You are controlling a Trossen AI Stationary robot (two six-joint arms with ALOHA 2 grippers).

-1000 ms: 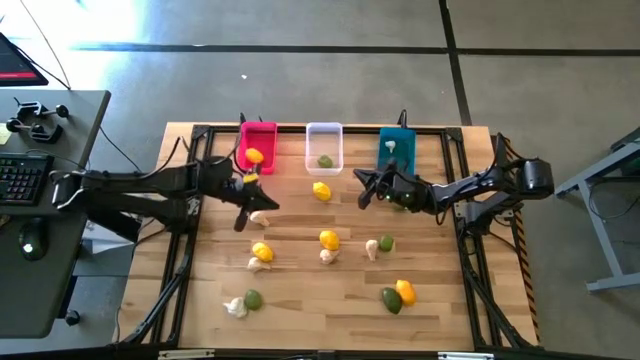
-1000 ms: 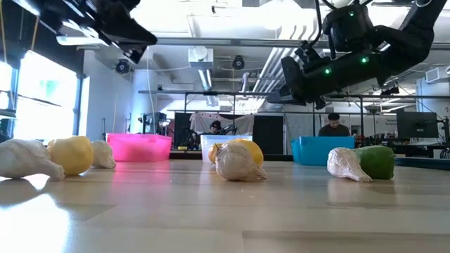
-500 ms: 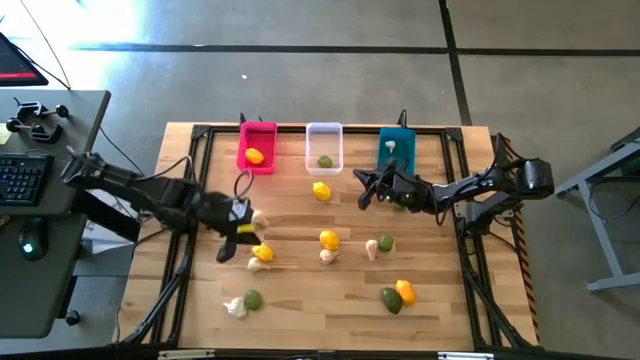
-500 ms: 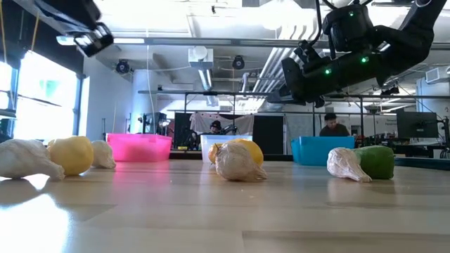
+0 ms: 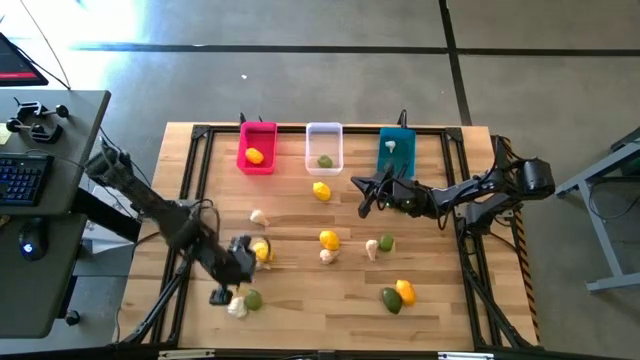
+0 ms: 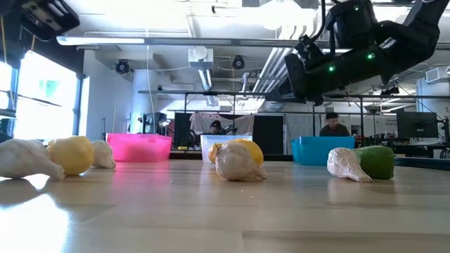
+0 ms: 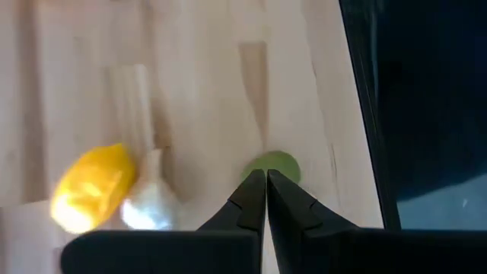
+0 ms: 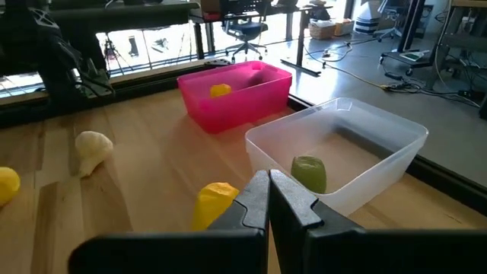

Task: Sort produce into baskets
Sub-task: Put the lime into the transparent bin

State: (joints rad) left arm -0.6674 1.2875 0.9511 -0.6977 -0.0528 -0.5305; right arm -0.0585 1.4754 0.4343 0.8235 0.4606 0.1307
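Note:
Three bins stand in a row at the table's far edge. The pink bin (image 5: pixel 257 140) holds a lemon, the translucent white bin (image 5: pixel 324 140) a lime (image 8: pixel 308 172), the teal bin (image 5: pixel 397 158) a garlic. Lemons, limes and garlics lie loose on the wood. My left gripper (image 5: pixel 222 292) is shut and empty above the near left part. In the left wrist view its fingers (image 7: pixel 266 186) point at a lime (image 7: pixel 275 162), with a lemon (image 7: pixel 90 186) and a garlic (image 7: pixel 148 207) beside. My right gripper (image 5: pixel 365 196) is shut and empty, in the air before the white and teal bins.
Loose pieces lie in pairs: lemon and garlic (image 5: pixel 328 245) mid-table, garlic and lime (image 5: pixel 378 246), lime and lemon (image 5: pixel 398 296) near right, lime and garlic (image 5: pixel 245 303) near left. A single lemon (image 5: pixel 321 191) and garlic (image 5: pixel 259 217) lie farther back. A black frame edges the table.
My left gripper has swung from beside the pink bin toward the table's near edge and now hangs over the near left part, by the lime and garlic there. It stays shut. No produce has moved.

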